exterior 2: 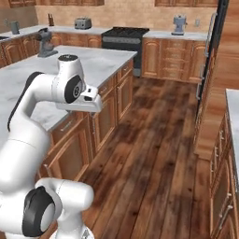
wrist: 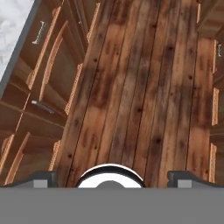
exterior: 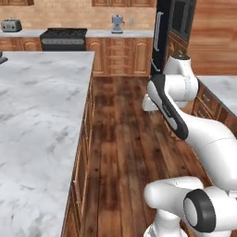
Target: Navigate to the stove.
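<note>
Two base views give you the stove (exterior: pixel 63 39) against the far wall, at the end of the wood floor (exterior: pixel 125 139) aisle; from the left camera it sits upper left, past the long marble tabletop (exterior: pixel 37 120), and from the right camera it sits top centre. You can make out its grates and grey control strip, but the knobs are too small to read. A toaster (exterior: pixel 11 25) stands on the back tabletop to its left and a blue coffee machine (exterior: pixel 117 23) to its right. The fridge (exterior: pixel 162 32) is cut off by the frame's top. A stand mixer (exterior 2: pixel 45 43) is on the island's far corner.

Your pincer (wrist: pixel 112 177) points down at the floor; just the two finger tips (wrist: pixel 41 178) poke above the bottom edge, set wide apart with nothing between them. Cabinet doors (wrist: pixel 39 87) flank the planks.
</note>
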Available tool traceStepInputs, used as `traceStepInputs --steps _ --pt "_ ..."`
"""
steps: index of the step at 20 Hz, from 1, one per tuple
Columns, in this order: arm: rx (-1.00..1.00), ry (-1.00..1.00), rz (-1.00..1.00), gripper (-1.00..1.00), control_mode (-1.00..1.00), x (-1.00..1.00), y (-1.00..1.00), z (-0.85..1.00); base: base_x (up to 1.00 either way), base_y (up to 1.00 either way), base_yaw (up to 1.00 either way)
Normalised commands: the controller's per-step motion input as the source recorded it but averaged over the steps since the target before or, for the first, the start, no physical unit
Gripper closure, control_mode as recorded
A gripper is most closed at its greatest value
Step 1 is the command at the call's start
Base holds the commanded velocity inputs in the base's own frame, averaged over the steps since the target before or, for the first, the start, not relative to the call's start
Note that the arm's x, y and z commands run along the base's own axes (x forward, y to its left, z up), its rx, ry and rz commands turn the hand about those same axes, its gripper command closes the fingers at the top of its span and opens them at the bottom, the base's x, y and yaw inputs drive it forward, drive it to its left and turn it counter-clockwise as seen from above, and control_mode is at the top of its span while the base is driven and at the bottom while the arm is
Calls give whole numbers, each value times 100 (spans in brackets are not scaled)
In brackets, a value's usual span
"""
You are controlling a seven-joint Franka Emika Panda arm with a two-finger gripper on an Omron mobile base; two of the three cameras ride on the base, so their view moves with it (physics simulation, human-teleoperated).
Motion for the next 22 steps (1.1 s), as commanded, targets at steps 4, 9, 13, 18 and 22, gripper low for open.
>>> traceStepInputs --steps 4,9,13,18,22 --pt "0 0 0 -100 100 0 0 0 100 -8 0" --pt "0 0 0 -100 100 0 0 0 100 -11 -4" --pt "0 0 0 -100 100 0 0 0 100 -8 -8" --pt "0 0 0 -100 100 0 0 0 100 -3 -9" --pt "0 0 0 -100 100 0 0 0 100 0 -8"
